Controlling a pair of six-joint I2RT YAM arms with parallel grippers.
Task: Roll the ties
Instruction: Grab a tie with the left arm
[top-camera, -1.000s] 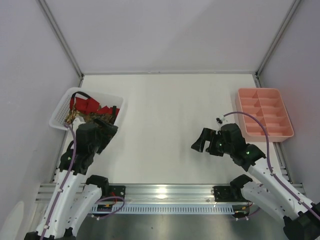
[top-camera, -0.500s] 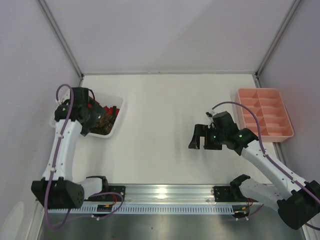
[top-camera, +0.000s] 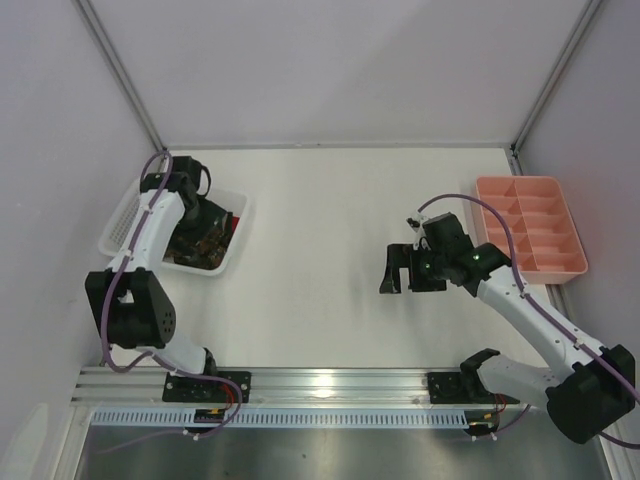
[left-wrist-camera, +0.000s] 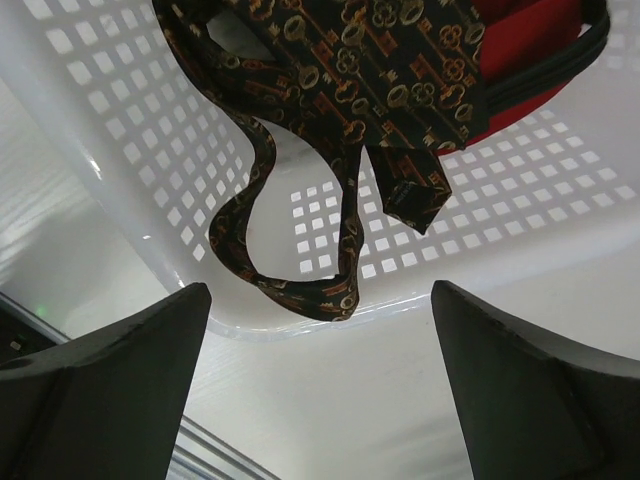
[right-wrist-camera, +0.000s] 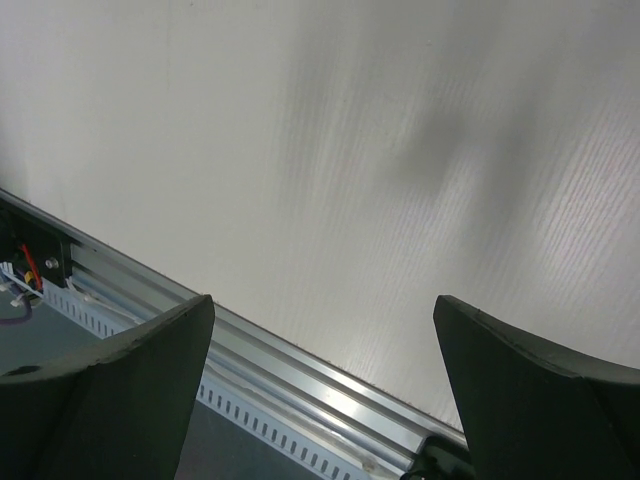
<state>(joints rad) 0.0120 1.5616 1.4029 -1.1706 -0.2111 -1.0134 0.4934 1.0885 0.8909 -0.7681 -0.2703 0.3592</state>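
**A:** What is the left gripper (left-wrist-camera: 320, 305) doing?

**B:** It hangs over the basket (left-wrist-camera: 130, 150) with its jaws spread wide and nothing between them. I'd say it is lined up to reach in for a tie.

**A:** Where are the ties?

**B:** Both I can see are in the basket. The brown tie (left-wrist-camera: 400, 70) lies heaped on the red tie (left-wrist-camera: 525, 40), and its narrow end loops loosely across the perforated floor. That loose loop looks like the easiest part to pinch.

**A:** And the right gripper (top-camera: 403, 272)?

**B:** It is spread wide too, and empty. It hovers over bare table (top-camera: 320, 200), well apart from the basket and near the tray (top-camera: 527, 225) without touching it. It is probably waiting where a tie could be laid flat and rolled.

**A:** What about the surface?

**B:** The table is white, matte and flat, which should suit rolling. A metal rail (top-camera: 330, 385) runs along the near edge, where the arms are bolted.

**A:** And the room?

**B:** Pale walls (top-camera: 330, 70) close it in on three sides, with metal posts in the far corners.
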